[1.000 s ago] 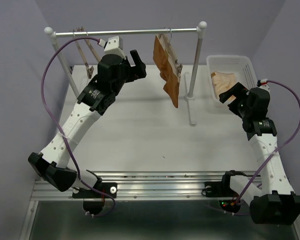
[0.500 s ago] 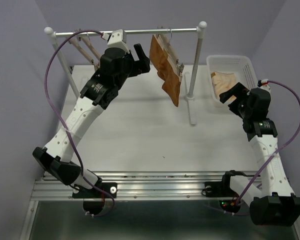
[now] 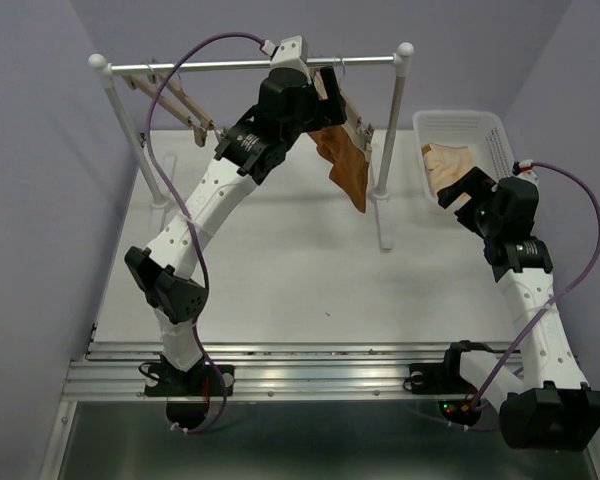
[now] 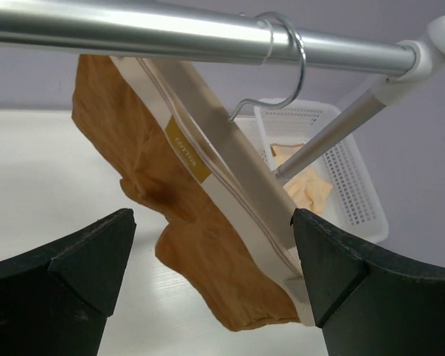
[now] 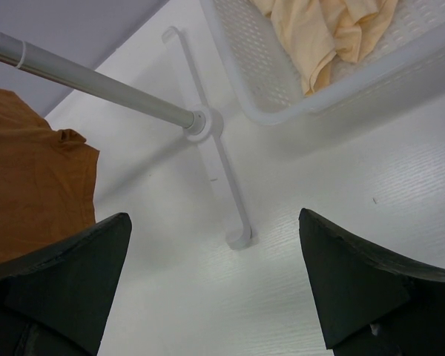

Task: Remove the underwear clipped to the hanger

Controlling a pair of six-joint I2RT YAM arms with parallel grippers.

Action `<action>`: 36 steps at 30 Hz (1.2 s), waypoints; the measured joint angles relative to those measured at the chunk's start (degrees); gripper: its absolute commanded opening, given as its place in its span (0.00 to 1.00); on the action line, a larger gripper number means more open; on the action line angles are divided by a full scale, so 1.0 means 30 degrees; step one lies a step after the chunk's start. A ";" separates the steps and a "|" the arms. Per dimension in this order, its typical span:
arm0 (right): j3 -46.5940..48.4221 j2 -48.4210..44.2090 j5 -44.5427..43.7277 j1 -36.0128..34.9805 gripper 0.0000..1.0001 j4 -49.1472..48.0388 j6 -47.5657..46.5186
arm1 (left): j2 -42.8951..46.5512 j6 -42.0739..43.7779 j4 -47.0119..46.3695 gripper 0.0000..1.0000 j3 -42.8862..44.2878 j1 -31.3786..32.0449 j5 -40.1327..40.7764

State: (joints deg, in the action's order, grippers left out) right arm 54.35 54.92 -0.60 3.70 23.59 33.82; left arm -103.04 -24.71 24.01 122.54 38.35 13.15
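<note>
The rust-orange underwear (image 3: pixel 346 165) hangs clipped under the light-wood hanger (image 3: pixel 348 108), whose wire hook sits on the metal rail (image 3: pixel 220 66). My left gripper (image 3: pixel 318 105) is raised up to the rail, right by the hanger's near end. In the left wrist view it is open (image 4: pixel 213 222), its fingers (image 4: pixel 74 271) apart on either side of the underwear (image 4: pixel 200 245) and the hanger bar (image 4: pixel 230 148), not touching them. My right gripper (image 3: pixel 465 188) is open and empty (image 5: pixel 215 222), held well above the table by the basket.
Other wooden clip hangers (image 3: pixel 170 95) hang bare at the rail's left end. A white basket (image 3: pixel 490 125) at the right holds peach-beige cloth (image 3: pixel 450 160). The rack's right post (image 3: pixel 390 140) and its foot (image 5: pixel 222 178) stand beside the underwear.
My left arm has swung right along the rail, from near the bare hangers to the hanger with the underwear. The right arm has not moved.
</note>
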 measured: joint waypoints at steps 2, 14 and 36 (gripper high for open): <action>0.0000 0.0051 0.0007 0.0000 1.00 -0.0007 0.0000 | -0.0882 -0.0401 0.0117 0.99 0.1071 0.0160 0.0131; -0.0262 0.0124 -0.0007 0.0000 1.00 -0.0022 -0.0007 | -0.2404 -0.2907 0.0408 0.99 0.2514 0.0444 0.0838; -0.0656 0.0372 0.0022 0.0000 1.00 -0.0321 -0.0007 | -0.5049 -0.3512 0.0153 0.80 0.4699 0.0474 0.0947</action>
State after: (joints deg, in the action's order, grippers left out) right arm 52.38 56.03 -0.54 3.70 22.63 33.80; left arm -118.19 -35.24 24.47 136.64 39.77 15.99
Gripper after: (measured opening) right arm 0.998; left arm 0.845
